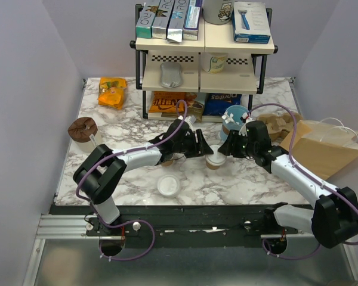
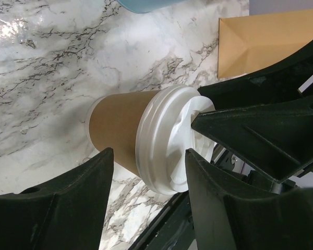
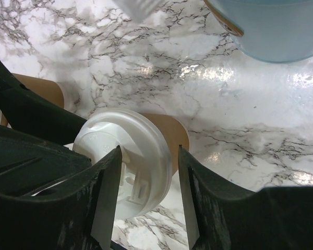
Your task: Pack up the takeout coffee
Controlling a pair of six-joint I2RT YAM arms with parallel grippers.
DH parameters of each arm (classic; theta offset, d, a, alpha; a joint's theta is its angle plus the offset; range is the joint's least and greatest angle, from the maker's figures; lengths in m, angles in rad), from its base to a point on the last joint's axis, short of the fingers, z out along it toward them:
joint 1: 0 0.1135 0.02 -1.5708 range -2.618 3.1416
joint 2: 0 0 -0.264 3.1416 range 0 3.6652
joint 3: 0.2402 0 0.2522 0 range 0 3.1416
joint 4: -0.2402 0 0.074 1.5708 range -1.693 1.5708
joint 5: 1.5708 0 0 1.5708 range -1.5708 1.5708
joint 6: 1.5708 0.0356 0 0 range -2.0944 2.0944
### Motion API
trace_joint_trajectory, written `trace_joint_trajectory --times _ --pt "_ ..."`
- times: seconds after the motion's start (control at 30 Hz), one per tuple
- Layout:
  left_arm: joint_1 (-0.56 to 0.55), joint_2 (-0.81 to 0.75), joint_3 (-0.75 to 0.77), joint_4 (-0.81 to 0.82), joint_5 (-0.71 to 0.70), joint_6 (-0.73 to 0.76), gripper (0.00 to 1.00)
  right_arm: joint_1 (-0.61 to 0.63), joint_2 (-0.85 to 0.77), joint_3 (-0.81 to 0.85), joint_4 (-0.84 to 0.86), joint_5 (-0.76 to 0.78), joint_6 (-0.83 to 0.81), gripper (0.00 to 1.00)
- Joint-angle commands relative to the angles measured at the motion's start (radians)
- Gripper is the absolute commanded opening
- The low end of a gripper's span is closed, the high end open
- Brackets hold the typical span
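At centre frame the coffee (image 1: 215, 158) stands lidded on the table (image 1: 131, 128), outside the bag (image 1: 322, 152) at right. I see the left gripper (image 2: 148, 161) and right gripper (image 3: 148, 166) both spread, straddling it; I cannot tell whether they touch it.

Bright overhead light; glare on marble tabletop (image 3: 208, 73).

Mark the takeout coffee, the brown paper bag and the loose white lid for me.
takeout coffee (image 2: 117, 125): left wrist view, on its tan paper wall.
brown paper bag (image 1: 325, 152): top external view, on its flat upper side.
loose white lid (image 1: 168, 185): top external view, at its centre.
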Motion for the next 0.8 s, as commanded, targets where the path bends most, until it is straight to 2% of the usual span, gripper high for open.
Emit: trace_joint_trajectory --times 0.0,0.27,0.3,0.37,0.4,0.5,0.77 --pt "-0.006 0.019 0.024 0.012 0.008 0.002 0.64 0.002 0.029 0.024 -0.004 -0.037 -0.013 0.56" --pt "-0.004 0.027 0.021 0.012 0.002 -0.001 0.54 0.002 0.047 0.024 -0.008 -0.04 -0.023 0.56" --pt "-0.004 0.029 0.019 0.01 -0.001 -0.003 0.49 0.002 0.052 0.024 -0.01 -0.034 -0.025 0.56" --pt "-0.004 0.032 0.016 0.01 -0.001 -0.003 0.46 0.002 0.055 0.022 -0.011 -0.028 -0.023 0.56" --pt "-0.004 0.033 0.013 0.012 -0.001 -0.006 0.4 0.002 0.055 0.019 -0.011 -0.025 -0.023 0.55" --pt "-0.003 0.038 -0.001 0.024 0.002 -0.013 0.34 0.002 0.058 0.01 -0.011 -0.011 -0.02 0.55" --pt "-0.001 0.05 -0.03 0.033 -0.001 -0.033 0.31 0.002 0.052 -0.025 0.001 0.053 0.012 0.52"
